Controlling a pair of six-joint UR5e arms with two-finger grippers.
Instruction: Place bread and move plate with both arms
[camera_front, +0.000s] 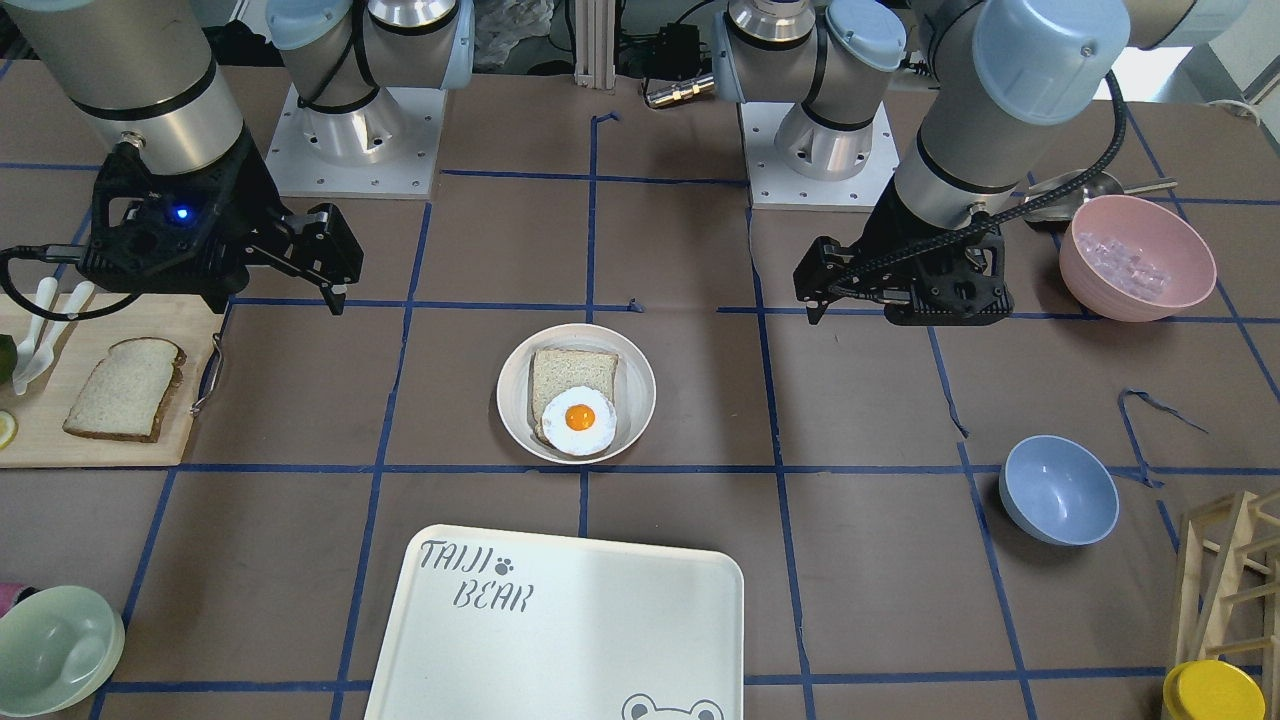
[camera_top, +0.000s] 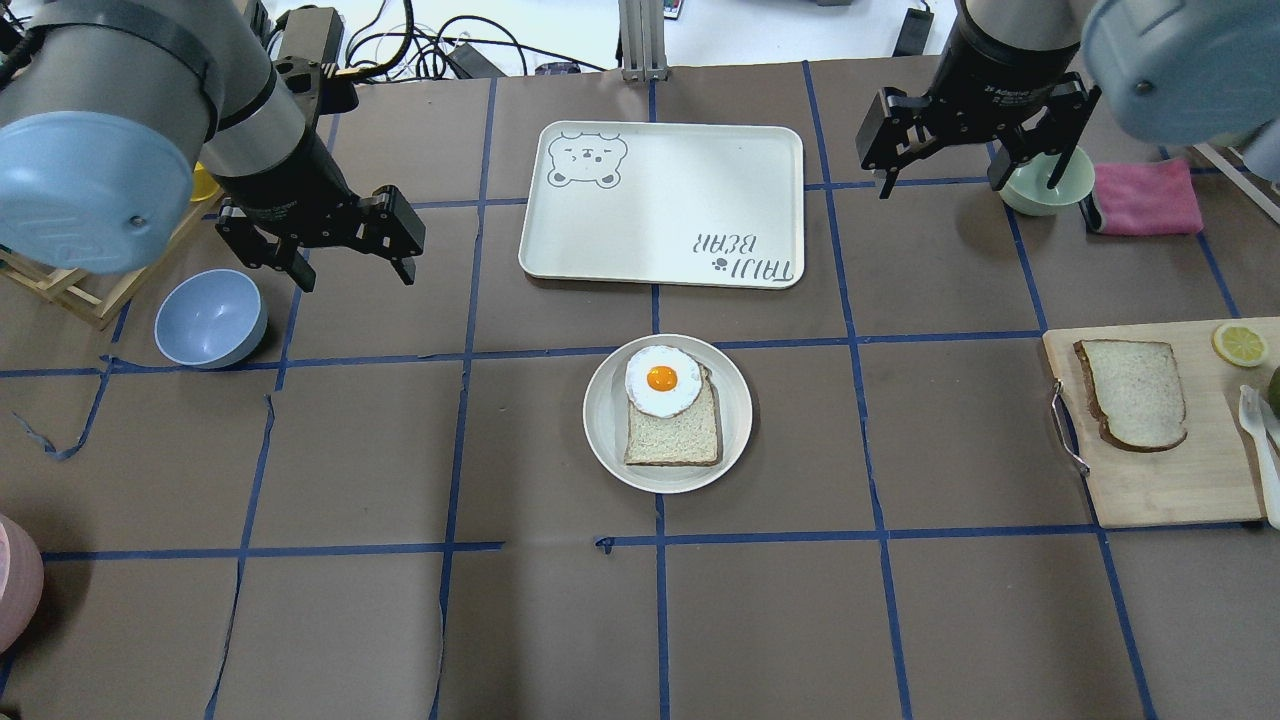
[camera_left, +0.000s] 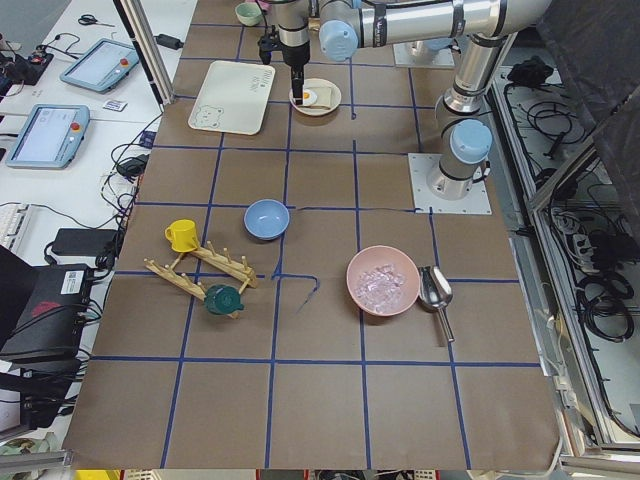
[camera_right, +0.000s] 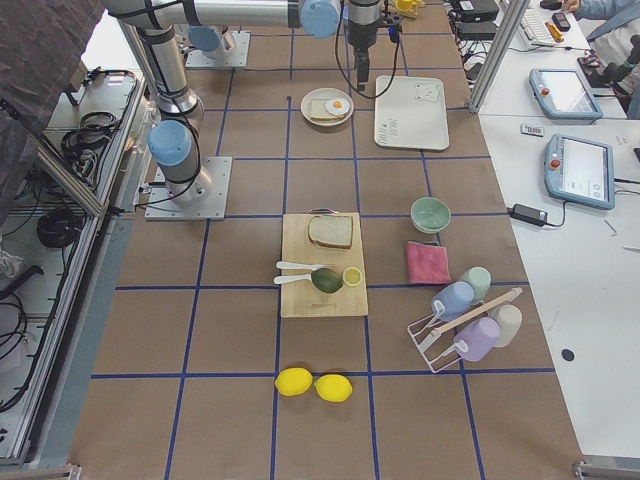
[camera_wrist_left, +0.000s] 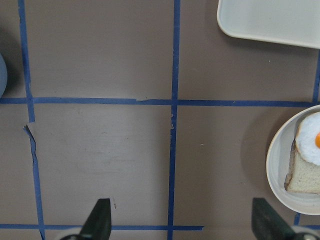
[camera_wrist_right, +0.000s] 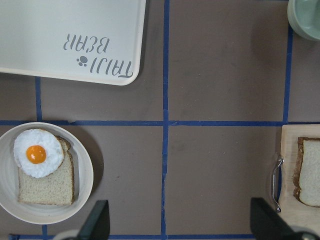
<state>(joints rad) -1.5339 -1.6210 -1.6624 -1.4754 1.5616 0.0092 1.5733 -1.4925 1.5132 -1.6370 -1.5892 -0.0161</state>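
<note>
overhead: the bread (camera_top: 1133, 392) lies on the board (camera_top: 1150, 490) at the surface's right side, well apart from the plate (camera_top: 603, 425) in the middle, which carries a squarer slice (camera_top: 675, 435) and an egg (camera_top: 662, 380). the right hand (camera_top: 941, 182) hovers empty and spread wide. from it the bread lies toward the robot and outward. the left hand (camera_top: 353, 262), also spread and empty, is far off, so we judge the right arm takes the bread. its long axis runs roughly toward and away from the robot.

right wrist view: the bread sits at the frame's right edge, past the hand's span.

left wrist view: the plate shows, at right.
</note>
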